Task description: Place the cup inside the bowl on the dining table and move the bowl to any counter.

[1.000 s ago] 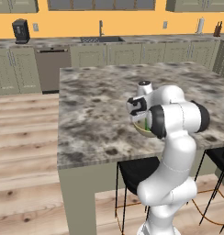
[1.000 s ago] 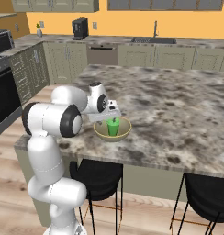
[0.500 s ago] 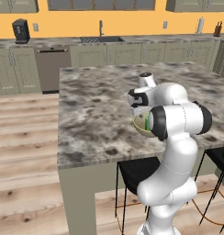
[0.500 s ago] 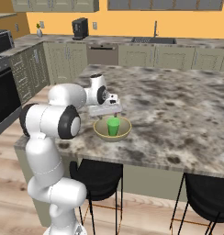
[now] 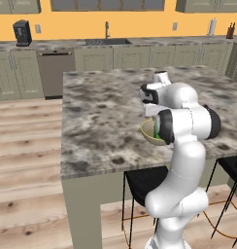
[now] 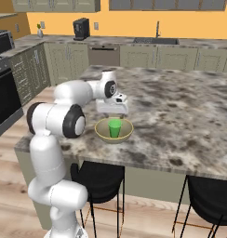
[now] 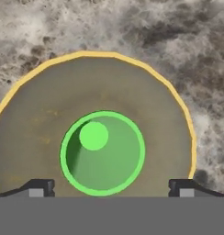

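The bright green cup (image 6: 115, 128) stands upright inside the olive-yellow bowl (image 6: 102, 132) near the front edge of the marble dining table (image 6: 180, 107). My gripper (image 6: 112, 109) hangs open above the bowl's middle, clear of both. In the hand view I look straight down into the cup (image 7: 103, 152), which sits in the bowl (image 7: 132, 82); the gripper (image 7: 110, 188) has its fingertips (image 7: 38, 187) spread wide with nothing held. From the left base view my own arm hides most of the bowl (image 5: 148, 131).
Black stools (image 6: 99, 179) stand under the table's near edge. The counter (image 6: 157, 42) with sage-green cabinets, a sink and a coffee machine (image 6: 81, 29) runs along the back wall, across a strip of wooden floor. A dark oven (image 6: 1, 93) is at the left.
My gripper has lifted up and away from the bowl, leaving the cup standing in it. Bowl and cup have not moved.
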